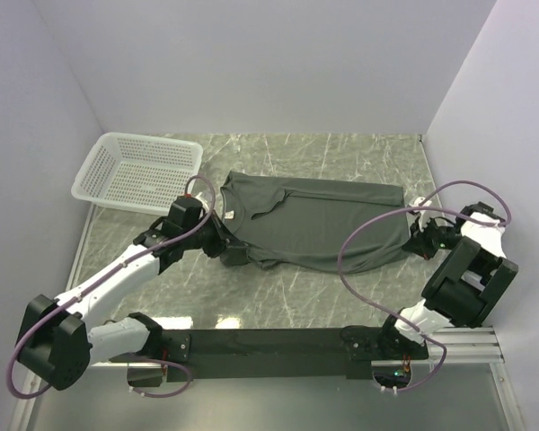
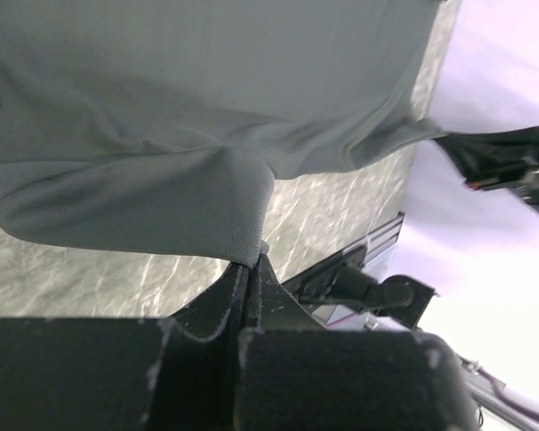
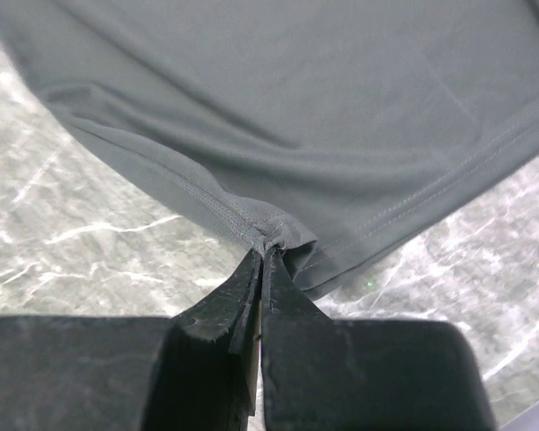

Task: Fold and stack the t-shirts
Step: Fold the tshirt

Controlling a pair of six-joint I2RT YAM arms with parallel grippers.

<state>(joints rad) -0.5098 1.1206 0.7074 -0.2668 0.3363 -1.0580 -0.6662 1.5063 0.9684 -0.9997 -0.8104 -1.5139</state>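
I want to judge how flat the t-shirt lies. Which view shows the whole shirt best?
The top external view: the whole t-shirt is in view there, its near edge held up by both grippers. The left wrist view shows only part of the cloth, pinched by the left gripper; the right wrist view only the part around a hem corner in the right gripper.

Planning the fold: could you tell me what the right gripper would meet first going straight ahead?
Probably the t-shirt itself: the right gripper is shut on its hem and points across its cloth.
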